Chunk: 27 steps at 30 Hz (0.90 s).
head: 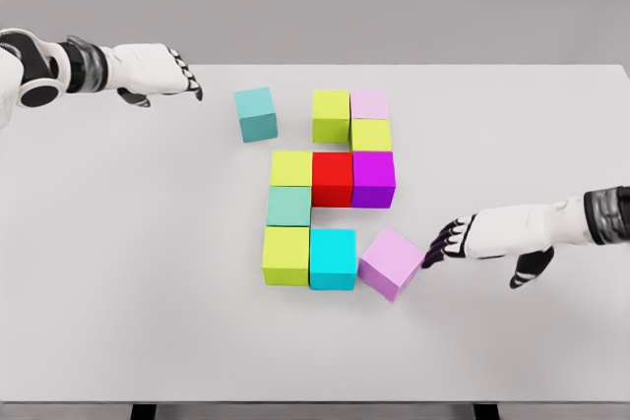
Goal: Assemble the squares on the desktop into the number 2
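- A simulated test scene, not a lived-in room: flat, even render.
- Plain white desk (118, 272) against a bare grey backdrop.
- Only bright toy-like cubes (333, 179) lie on it, uniformly coloured, without labels.

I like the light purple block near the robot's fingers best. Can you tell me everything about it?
The light purple block is a plain cube with smooth, matte faces. It sits flat on the white table, at the bottom right of the block pattern, turned at an angle instead of lined up. Its left corner meets the cyan block. The right hand has its dark fingertips right at the block's right edge, fingers spread and not wrapped around it.
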Each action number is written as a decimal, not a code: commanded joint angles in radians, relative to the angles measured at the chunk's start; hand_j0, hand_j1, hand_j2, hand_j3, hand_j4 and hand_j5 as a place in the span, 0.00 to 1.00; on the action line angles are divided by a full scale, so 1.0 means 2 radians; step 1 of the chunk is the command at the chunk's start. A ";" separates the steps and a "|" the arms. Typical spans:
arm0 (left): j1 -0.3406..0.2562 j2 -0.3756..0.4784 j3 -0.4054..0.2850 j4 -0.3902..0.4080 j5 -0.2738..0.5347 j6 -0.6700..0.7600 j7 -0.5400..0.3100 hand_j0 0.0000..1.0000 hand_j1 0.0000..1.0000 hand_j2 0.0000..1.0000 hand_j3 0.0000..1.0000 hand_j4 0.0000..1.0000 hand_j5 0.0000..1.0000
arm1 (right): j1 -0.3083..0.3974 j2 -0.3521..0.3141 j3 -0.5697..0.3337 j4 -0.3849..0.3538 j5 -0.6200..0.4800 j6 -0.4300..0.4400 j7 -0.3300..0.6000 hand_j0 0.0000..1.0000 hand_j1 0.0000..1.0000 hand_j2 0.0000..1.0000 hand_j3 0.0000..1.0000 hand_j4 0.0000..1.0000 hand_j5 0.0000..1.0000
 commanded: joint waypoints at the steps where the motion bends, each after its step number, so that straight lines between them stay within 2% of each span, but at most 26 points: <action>1: 0.000 -0.011 0.002 0.011 0.000 0.000 0.000 0.81 0.81 0.81 0.81 0.81 0.81 | 0.000 0.004 -0.003 0.009 -0.003 0.001 0.000 1.00 1.00 1.00 1.00 1.00 1.00; 16: 0.002 -0.047 0.003 0.034 -0.007 0.000 0.000 0.81 0.81 0.81 0.81 0.81 0.81 | -0.008 0.013 -0.004 0.018 -0.007 0.001 -0.001 1.00 1.00 1.00 1.00 1.00 1.00; 18: 0.001 -0.054 0.003 0.042 -0.007 0.000 0.000 0.81 0.81 0.81 0.81 0.81 0.81 | -0.008 0.013 -0.020 0.024 -0.008 0.001 -0.002 1.00 1.00 1.00 1.00 1.00 1.00; 27: 0.002 -0.070 0.005 0.054 -0.007 0.000 0.000 0.81 0.81 0.81 0.81 0.81 0.81 | -0.011 0.020 -0.029 0.041 -0.009 0.001 -0.002 1.00 1.00 1.00 1.00 1.00 1.00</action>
